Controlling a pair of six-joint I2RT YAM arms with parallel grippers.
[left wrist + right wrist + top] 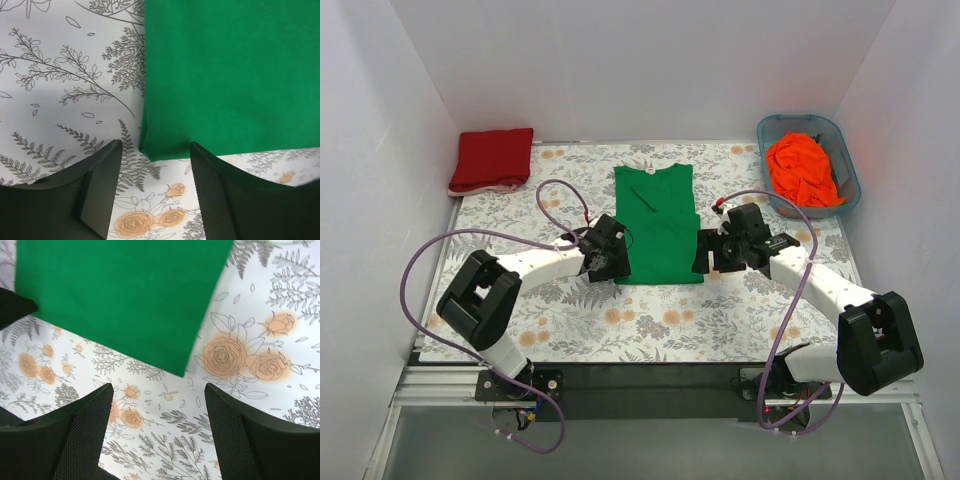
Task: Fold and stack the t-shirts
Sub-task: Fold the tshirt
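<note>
Both grippers stand open and empty at the near end of the green t-shirt, one at each corner. The left gripper has its jaws moderately apart, and the shirt's near-left corner lies just between the fingertips, though neither pad presses on it. The right gripper is spread wider. The near-right corner of the shirt sits just beyond its tips, apart from both.

The green t-shirt lies flat in the middle of the floral table. Its sides are already turned in, making a narrow strip, with the collar at the far end. The lengthwise fold looks done, so the step in hand is probably the cross fold.

That move would call for each gripper to close on its own corner, catching every layer at the edge. The two would then carry the near hem together toward the collar, so the strip stays square.

A dark red t-shirt lies folded at the far left corner, well apart, and is the likely base of the stack. The orange t-shirt is still bunched in the tub at the far right, not yet folded.
</note>
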